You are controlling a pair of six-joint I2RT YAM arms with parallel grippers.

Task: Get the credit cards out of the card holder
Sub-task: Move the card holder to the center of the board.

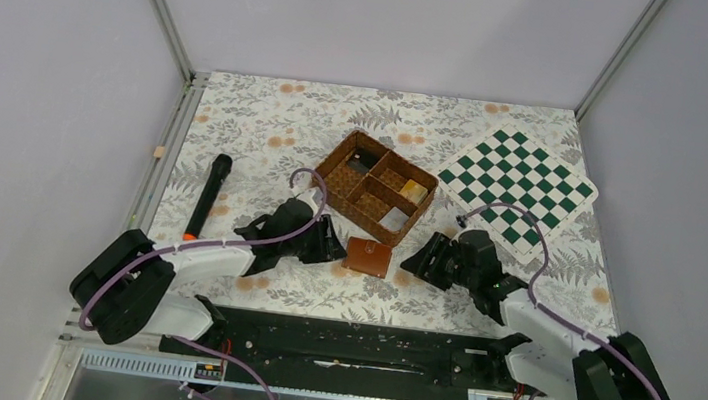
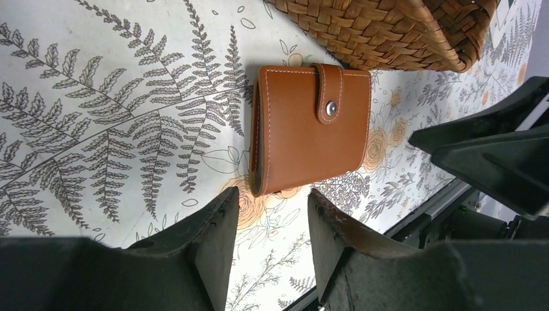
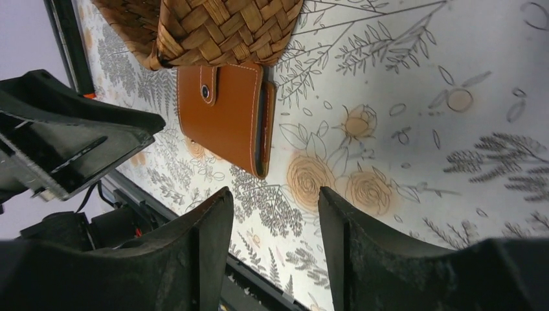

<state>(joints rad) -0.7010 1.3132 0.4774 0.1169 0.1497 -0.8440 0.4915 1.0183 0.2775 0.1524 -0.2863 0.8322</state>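
Beside the woven brown basket (image 2: pixel 388 32), the closed brown leather card holder (image 2: pixel 314 126) lies nearer your left gripper (image 2: pixel 272 204) than your right gripper (image 3: pixel 275 201); both half-open, empty.

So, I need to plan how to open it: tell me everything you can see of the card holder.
The card holder is a small tan leather-look bifold with pale stitching along its edges. It is closed, its tab fastened by a metal snap, and no cards show. It lies flat, tab side up, on the fern-printed table cover, just off the near corner of the woven basket; whether they touch is unclear. Nothing grips it.
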